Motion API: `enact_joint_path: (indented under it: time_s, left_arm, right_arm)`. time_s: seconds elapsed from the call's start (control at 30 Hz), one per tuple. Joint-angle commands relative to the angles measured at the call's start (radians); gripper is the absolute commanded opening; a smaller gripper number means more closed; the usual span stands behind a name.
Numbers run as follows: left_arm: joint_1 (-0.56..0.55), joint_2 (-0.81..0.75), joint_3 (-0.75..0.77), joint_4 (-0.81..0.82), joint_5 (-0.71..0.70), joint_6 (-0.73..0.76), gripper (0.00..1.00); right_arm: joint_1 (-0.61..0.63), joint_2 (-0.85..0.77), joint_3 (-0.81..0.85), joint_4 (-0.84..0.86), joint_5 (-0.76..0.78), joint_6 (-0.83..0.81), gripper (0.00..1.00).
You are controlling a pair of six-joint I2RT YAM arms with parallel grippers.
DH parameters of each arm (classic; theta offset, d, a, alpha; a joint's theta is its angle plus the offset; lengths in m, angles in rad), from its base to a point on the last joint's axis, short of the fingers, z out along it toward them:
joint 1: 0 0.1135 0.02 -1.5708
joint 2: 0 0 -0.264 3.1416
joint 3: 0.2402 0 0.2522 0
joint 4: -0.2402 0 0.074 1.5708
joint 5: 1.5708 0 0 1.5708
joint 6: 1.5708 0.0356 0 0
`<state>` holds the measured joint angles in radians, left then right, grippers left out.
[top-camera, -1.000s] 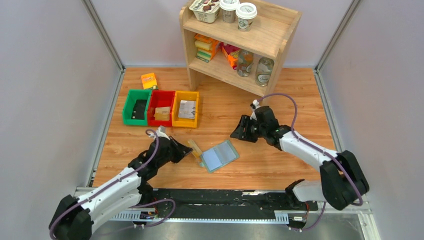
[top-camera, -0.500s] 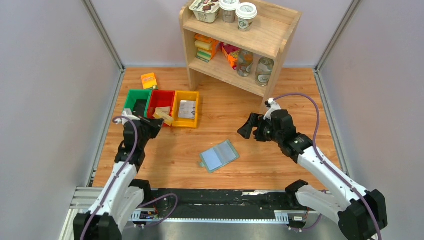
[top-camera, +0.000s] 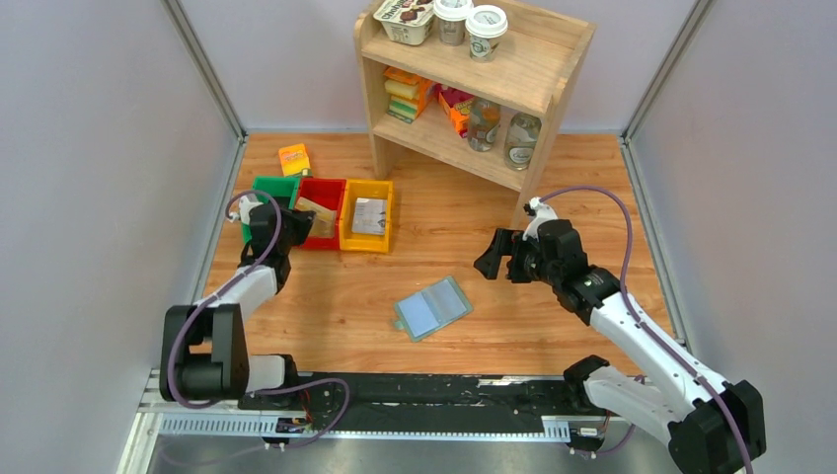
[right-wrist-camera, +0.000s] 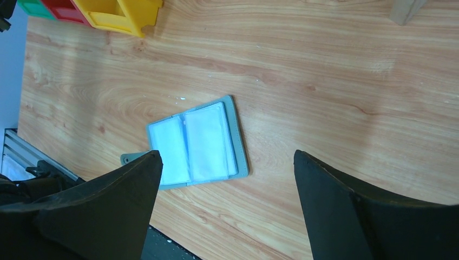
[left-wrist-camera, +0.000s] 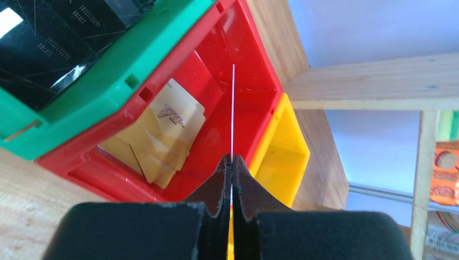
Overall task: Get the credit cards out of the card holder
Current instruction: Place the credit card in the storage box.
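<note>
The sage-green card holder (top-camera: 432, 307) lies open and flat on the table, its blue-grey pocket panels up; it also shows in the right wrist view (right-wrist-camera: 195, 143). My left gripper (top-camera: 299, 221) is shut on a tan credit card (top-camera: 316, 207) and holds it over the red bin (top-camera: 318, 240). In the left wrist view the card (left-wrist-camera: 233, 108) shows edge-on as a thin line between the shut fingertips of the gripper (left-wrist-camera: 231, 160). My right gripper (top-camera: 494, 259) is open and empty, up and to the right of the holder; in its own view the gripper (right-wrist-camera: 227, 154) hangs above the holder.
Green (top-camera: 255, 209), red and yellow (top-camera: 367, 242) bins stand in a row at the left. The green bin holds black cards (left-wrist-camera: 54, 38), the red one tan cards (left-wrist-camera: 162, 130). A wooden shelf (top-camera: 474, 89) with jars and packets stands behind. An orange packet (top-camera: 293, 158) lies far left.
My left arm has swung from beside the card holder to the bins, carrying the tan card. My right gripper has drawn back to the right, away from the holder.
</note>
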<state>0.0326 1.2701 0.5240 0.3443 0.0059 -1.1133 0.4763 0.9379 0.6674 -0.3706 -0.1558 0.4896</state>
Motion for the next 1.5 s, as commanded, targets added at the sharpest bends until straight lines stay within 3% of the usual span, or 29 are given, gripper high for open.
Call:
enact_joint_path:
  time_s: [0.0,0.17,0.37,0.57,0.97,1.23,1.47]
  left_arm:
    - [0.007,0.109,0.056,0.12,-0.012,-0.052,0.0]
    - [0.007,0.222,0.073,0.154,0.019,-0.098,0.01]
    - [0.007,0.241,0.064,0.118,0.037,-0.097,0.18]
    - [0.009,0.161,0.054,0.001,0.045,-0.077,0.32]
    - [-0.02,-0.123,0.034,-0.405,0.123,0.029,0.36]
    - [-0.336,-0.302,0.088,-0.66,0.082,0.158,0.39]
    - [-0.65,-0.285,0.103,-0.769,0.033,0.167,0.39]
  right_arm:
    - [-0.011,0.007,0.0,0.009,0.01,-0.043,0.94]
    - [-0.021,0.009,-0.009,0.012,0.001,-0.054,0.95]
    - [-0.027,0.006,-0.008,0.002,0.001,-0.056,0.95]
    - [-0.031,-0.008,0.008,-0.022,0.002,-0.059,0.95]
    - [-0.031,0.055,0.04,-0.039,-0.108,-0.054,0.95]
    - [0.007,0.186,0.064,-0.036,-0.185,-0.052,0.91]
    - [0.102,0.306,0.107,-0.036,-0.139,-0.046,0.8]
